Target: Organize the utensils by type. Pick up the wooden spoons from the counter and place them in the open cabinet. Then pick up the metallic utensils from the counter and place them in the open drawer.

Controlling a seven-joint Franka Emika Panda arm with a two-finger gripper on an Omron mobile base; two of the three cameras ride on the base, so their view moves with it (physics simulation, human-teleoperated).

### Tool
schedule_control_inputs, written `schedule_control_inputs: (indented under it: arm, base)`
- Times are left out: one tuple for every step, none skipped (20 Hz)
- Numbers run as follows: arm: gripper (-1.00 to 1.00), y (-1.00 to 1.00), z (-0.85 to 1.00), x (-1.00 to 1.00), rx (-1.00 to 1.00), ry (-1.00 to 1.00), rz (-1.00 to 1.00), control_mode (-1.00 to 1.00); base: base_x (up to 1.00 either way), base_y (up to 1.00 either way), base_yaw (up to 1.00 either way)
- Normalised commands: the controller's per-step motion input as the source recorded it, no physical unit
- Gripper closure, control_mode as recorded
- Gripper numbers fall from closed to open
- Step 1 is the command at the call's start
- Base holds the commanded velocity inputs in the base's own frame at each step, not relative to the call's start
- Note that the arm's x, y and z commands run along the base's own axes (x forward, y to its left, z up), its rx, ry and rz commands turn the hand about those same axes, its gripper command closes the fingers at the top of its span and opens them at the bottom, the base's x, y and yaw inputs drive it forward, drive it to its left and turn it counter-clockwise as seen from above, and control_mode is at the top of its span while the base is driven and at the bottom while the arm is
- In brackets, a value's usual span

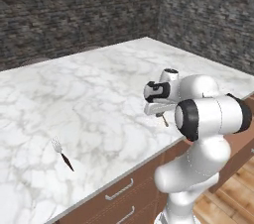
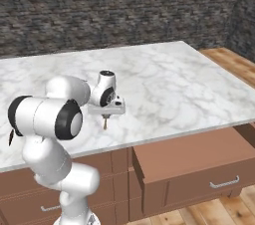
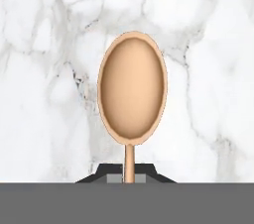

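Spoon (image 3: 131, 91) pinched by the handle between gripper (image 3: 129, 174) fingers, bowl pointing away from the hand, above the counter (image 1: 99, 94) near its front edge. Fork (image 1: 62, 152) flat on the counter, well to the left, also near the front edge. Open drawer (image 2: 199, 162) below the counter, right of the arm.

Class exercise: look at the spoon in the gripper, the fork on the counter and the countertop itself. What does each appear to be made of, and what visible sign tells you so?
Spoon: looks like wood, pale tan with a smooth matte bowl.
Fork: head seems metal, a pale silvery grey; the handle is dark, its material unclear.
Countertop: appears to be polished marble, white with grey veining.
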Motion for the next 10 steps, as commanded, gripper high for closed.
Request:
schedule_control_inputs:
  arm:
    - [1.00, -0.68, 0.34, -0.25, 0.13, 0.01, -0.31, -1.00]
    - [1.00, -0.69, 0.33, -0.26, 0.15, 0.02, -0.33, -1.00]
    - [1.00, -0.70, 0.31, -0.28, 0.17, 0.00, -0.36, -1.00]
    - [1.00, -0.70, 0.30, -0.28, 0.17, 0.00, -0.38, -1.00]
    - [1.00, -0.70, 0.26, -0.28, 0.17, 0.00, -0.41, -1.00]
    - [1.00, -0.70, 0.23, -0.18, 0.13, 0.00, -0.46, -1.00]
    - [1.00, -0.69, 0.19, -0.16, 0.09, 0.00, -0.49, -1.00]
    - [1.00, -0.70, 0.17, -0.12, 0.07, 0.00, -0.50, -1.00]
    - [1.00, -0.70, 0.15, -0.11, 0.05, 0.00, -0.50, -1.00]
    - [1.00, -0.70, 0.11, -0.11, 0.03, 0.04, -0.50, -1.00]
  base:
    - [0.00, 0.00, 0.00]
    - [0.00, 0.00, 0.00]
    - [0.00, 0.00, 0.00]
    - [0.00, 0.00, 0.00]
    - [0.00, 0.00, 0.00]
    - [0.00, 0.00, 0.00]
    - [0.00, 0.00, 0.00]
    - [0.00, 0.00, 0.00]
    - [0.00, 0.00, 0.00]
    - [0.00, 0.00, 0.00]
